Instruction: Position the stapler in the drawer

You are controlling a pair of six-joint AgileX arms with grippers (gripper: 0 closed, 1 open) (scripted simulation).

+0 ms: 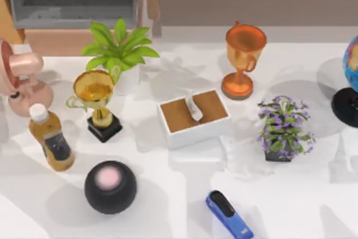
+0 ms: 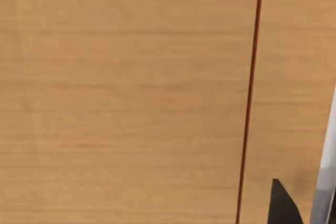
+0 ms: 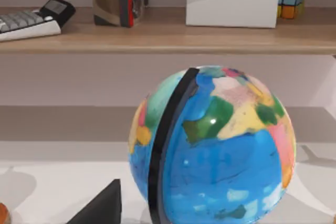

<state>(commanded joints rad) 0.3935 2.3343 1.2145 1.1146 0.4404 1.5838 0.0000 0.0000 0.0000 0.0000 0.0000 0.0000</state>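
The blue stapler (image 1: 229, 215) with its black upper arm lies at an angle near the table's front edge, right of centre. The drawer (image 1: 61, 42) stands pulled out at the back left, showing a dull grey inside, pale walls and a tan front panel. In the left wrist view a dark fingertip (image 2: 283, 205) of my left gripper sits close against a tan wooden panel (image 2: 131, 98). In the right wrist view a dark fingertip (image 3: 100, 207) of my right gripper is beside the globe (image 3: 215, 150).
Between stapler and drawer stand a black ball (image 1: 110, 186), a bottle (image 1: 51, 138), a gold trophy (image 1: 96, 102), a green plant (image 1: 119, 48) and a tissue box (image 1: 193, 117). An orange trophy (image 1: 243, 60), purple flowers (image 1: 283, 129) and the globe (image 1: 348, 82) occupy the right.
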